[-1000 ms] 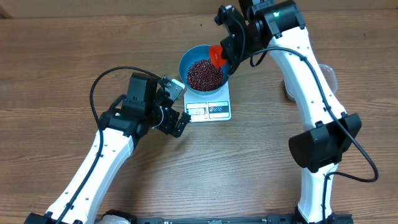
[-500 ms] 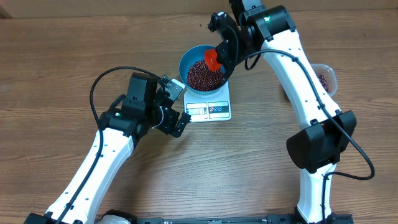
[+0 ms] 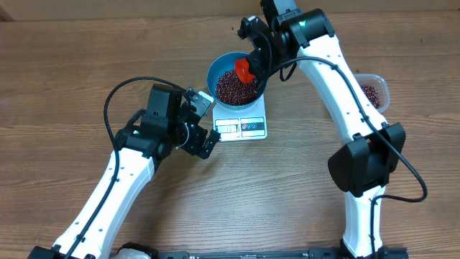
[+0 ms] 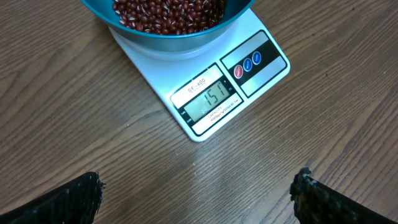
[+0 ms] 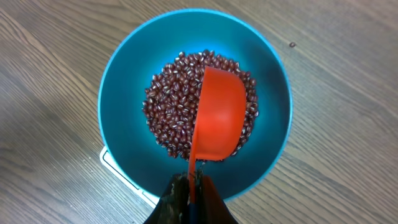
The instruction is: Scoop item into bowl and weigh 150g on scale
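A bright blue bowl [image 3: 214,72] holding a maroon heap of beans [image 3: 231,88] stands on the white scale [image 3: 244,126]. In the left wrist view the scale [image 4: 261,37] shows its display [image 4: 208,101] reading 151. My right gripper [image 5: 191,182] is shut on the handle of an orange scoop [image 5: 221,115], which hangs tipped on its side over the beans [image 5: 171,106] inside the bowl [image 5: 124,68]. From overhead the scoop [image 3: 244,70] sits above the bowl's right half. My left gripper [image 4: 198,190] is open over bare table in front of the scale, holding nothing.
A clear plastic tub [image 3: 374,92] with more beans stands at the right, behind the right arm. The wooden table [image 3: 72,72] stretches to the left and front. My left arm [image 3: 136,155] lies left of the scale.
The right gripper has carried the orange scoop leftwards from the bowl's right rim to over the beans. The right arm shifted left, uncovering the tub. The left arm has not moved.
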You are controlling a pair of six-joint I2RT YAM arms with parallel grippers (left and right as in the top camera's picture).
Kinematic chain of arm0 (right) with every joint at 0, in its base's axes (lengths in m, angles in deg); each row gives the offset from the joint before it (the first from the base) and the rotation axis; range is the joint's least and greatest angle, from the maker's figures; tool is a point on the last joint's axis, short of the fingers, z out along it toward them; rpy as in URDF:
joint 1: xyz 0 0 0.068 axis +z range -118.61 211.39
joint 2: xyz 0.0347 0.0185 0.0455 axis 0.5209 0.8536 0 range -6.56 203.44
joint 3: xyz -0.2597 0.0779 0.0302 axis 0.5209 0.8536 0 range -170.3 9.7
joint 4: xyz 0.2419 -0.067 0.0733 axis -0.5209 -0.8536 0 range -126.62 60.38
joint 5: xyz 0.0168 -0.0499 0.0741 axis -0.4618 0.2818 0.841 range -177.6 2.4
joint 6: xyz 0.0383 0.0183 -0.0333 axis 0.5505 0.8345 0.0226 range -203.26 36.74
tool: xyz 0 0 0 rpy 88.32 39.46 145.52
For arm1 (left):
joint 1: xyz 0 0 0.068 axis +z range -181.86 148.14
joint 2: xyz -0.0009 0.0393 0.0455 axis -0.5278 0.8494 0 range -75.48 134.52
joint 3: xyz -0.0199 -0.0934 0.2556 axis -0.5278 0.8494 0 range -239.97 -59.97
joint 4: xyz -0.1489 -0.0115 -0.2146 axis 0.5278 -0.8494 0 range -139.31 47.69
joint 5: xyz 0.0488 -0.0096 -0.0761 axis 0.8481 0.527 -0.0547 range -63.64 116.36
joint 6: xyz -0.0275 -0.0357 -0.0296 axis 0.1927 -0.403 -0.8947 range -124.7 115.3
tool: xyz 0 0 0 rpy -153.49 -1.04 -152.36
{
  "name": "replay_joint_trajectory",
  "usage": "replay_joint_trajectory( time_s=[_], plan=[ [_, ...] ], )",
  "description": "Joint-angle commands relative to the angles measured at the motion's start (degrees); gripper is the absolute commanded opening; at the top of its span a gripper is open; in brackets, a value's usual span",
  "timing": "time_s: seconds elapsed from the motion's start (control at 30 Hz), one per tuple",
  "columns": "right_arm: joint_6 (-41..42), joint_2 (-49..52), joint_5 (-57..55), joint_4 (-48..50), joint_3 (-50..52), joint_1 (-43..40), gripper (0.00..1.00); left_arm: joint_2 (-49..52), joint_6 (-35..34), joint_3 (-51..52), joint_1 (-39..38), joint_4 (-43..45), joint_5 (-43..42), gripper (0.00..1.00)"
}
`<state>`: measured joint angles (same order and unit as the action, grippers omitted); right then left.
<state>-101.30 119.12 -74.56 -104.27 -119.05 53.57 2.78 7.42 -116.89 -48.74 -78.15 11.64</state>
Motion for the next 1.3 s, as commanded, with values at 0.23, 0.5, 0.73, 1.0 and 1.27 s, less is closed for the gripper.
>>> replay_joint_trajectory(
  time_s=[0.23, 0.5, 0.73, 1.0, 1.27],
  plan=[
    [-0.37, 2.47, 0.07, 0.07, 0.26, 0.26, 0.04, 0.39, -0.57, 0.09, -0.02, 0.04, -0.09, 0.99],
    [-0.2, 3.63, 0.04, -0.15, 0.35, 0.33, 0.04, 0.39, -0.57, 0.09, -0.02, 0.04, -0.09, 0.99],
    [-0.22, 3.74, 0.0, 0.63, 0.55, 0.33, 0.04, 0.39, -0.57, 0.11, -0.02, 0.04, -0.09, 1.0],
    [-0.2, 4.31, -0.02, 0.5, 0.55, 0.72, 0.04, 0.39, -0.57, 0.11, -0.02, 0.04, -0.09, 0.99],
    [-0.22, 4.44, -0.17, 0.48, 0.57, 1.14, 0.04, 0.39, -0.57, 0.09, -0.02, 0.04, -0.11, 0.99]
  ],
)
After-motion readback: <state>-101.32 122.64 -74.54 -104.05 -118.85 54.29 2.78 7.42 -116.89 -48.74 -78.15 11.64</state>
